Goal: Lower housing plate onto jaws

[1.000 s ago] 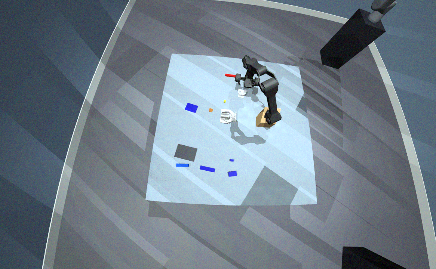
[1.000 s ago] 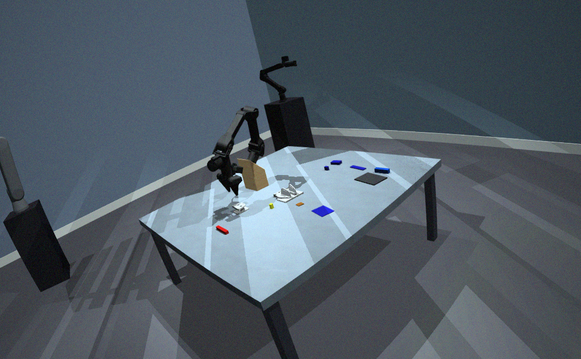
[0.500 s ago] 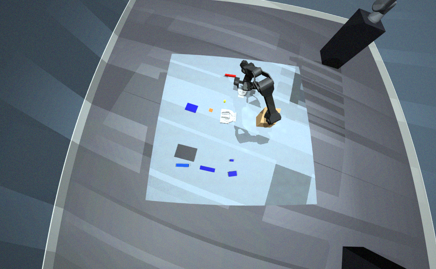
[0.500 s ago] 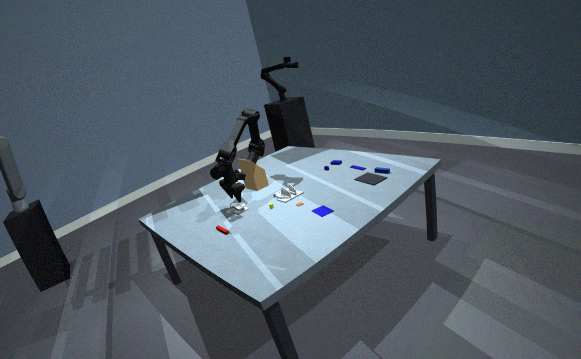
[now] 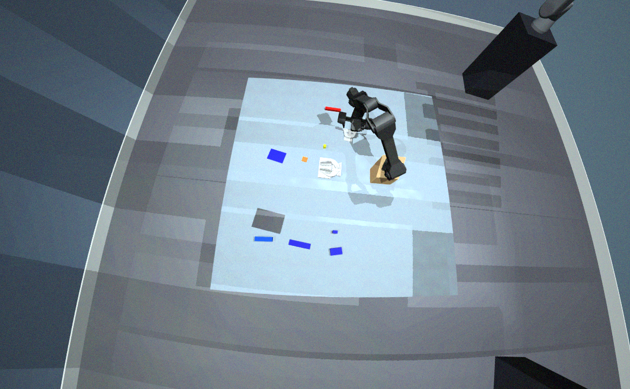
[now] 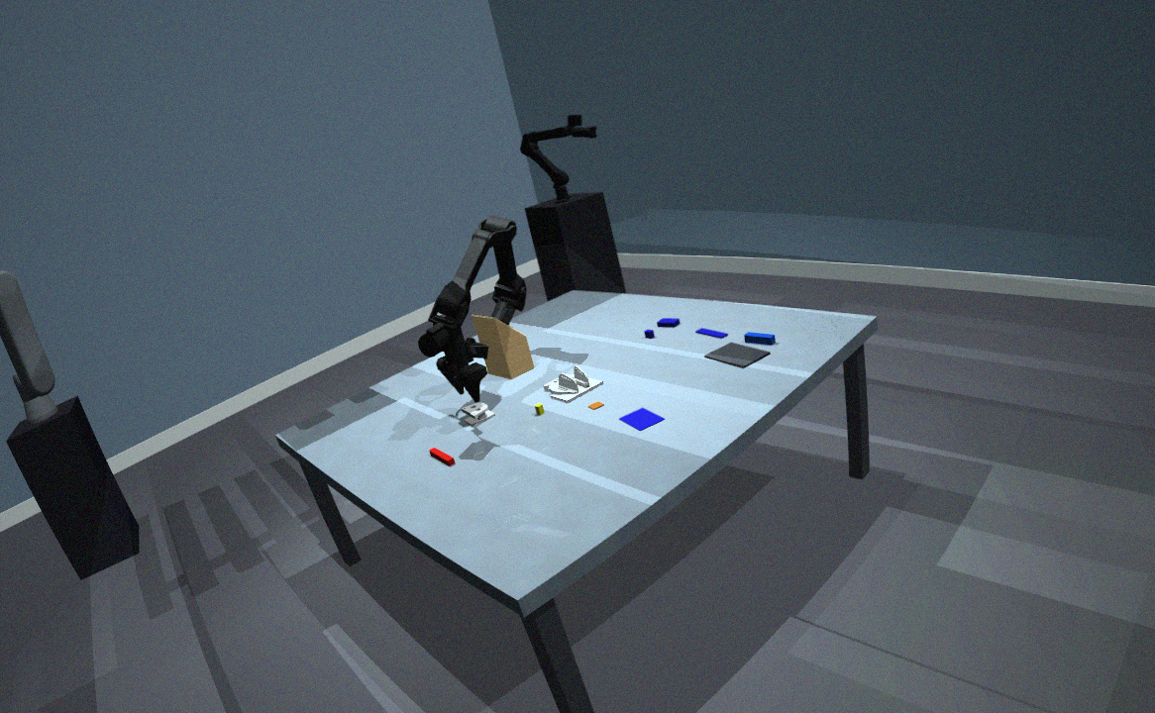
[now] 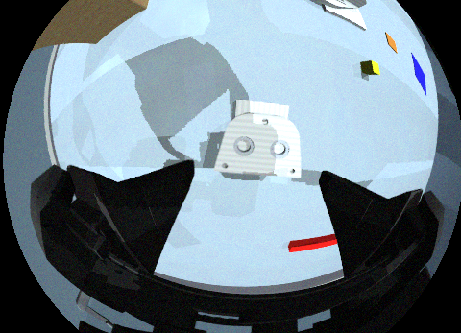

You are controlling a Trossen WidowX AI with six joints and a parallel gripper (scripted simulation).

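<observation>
The housing plate (image 5: pixel 349 136) (image 6: pixel 478 415) (image 7: pixel 261 131) is a small white part with two round holes and a raised block along one edge. It lies on the table, apart from the jaws. My gripper (image 5: pixel 352 129) (image 6: pixel 476 398) (image 7: pixel 260 172) is open and empty, close above the plate. In the wrist view the plate shows just beyond the gap between the fingertips. The white base (image 5: pixel 323 174) (image 6: pixel 564 396) (image 7: pixel 348 16) stands nearer the middle of the table. It carries two upright grey jaws (image 6: pixel 575 380). Their pins and stubs are too small to make out.
A tan wooden block (image 5: pixel 377 174) (image 6: pixel 506 350) (image 7: pixel 96 16) stands by the arm's base. A red bar (image 5: pixel 333 109) (image 6: pixel 442 457) (image 7: pixel 312 243) lies near the plate. A yellow cube (image 5: pixel 324 145) (image 6: pixel 539 408) (image 7: pixel 370 67), an orange tile (image 5: pixel 304 159) and a blue square (image 5: pixel 276 155) lie near the white base.
</observation>
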